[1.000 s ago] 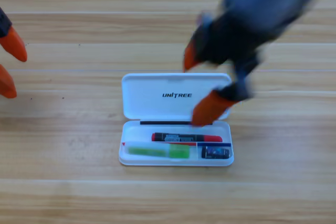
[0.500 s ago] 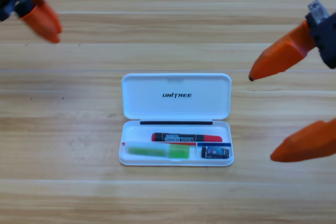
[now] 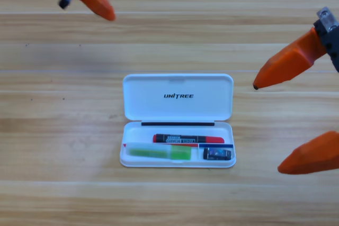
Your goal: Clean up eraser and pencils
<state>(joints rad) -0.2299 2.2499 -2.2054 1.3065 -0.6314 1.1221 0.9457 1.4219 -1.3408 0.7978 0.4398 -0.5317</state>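
The white case point(image 3: 178, 98) lies open in the middle of the table, lid tipped back. Its tray holds two markers: the black one with red ends point(image 3: 188, 138) at the back, the green one point(image 3: 160, 152) at the front left. In the tray's front right corner sits the dark eraser point(image 3: 217, 154). My right gripper point(image 3: 267, 128) hangs at the picture's right edge, open wide with nothing between its jaws, well clear of the case. Far off at the top left corner is my left gripper point(image 3: 96, 1), showing a single orange tip.
Bare wooden table surrounds the case on all sides. The case's lid stands between the tray and the far side of the table.
My left gripper has moved right along the top edge. My right gripper has pulled away from the case to the right edge and now barely shifts. The case and its contents are unchanged.
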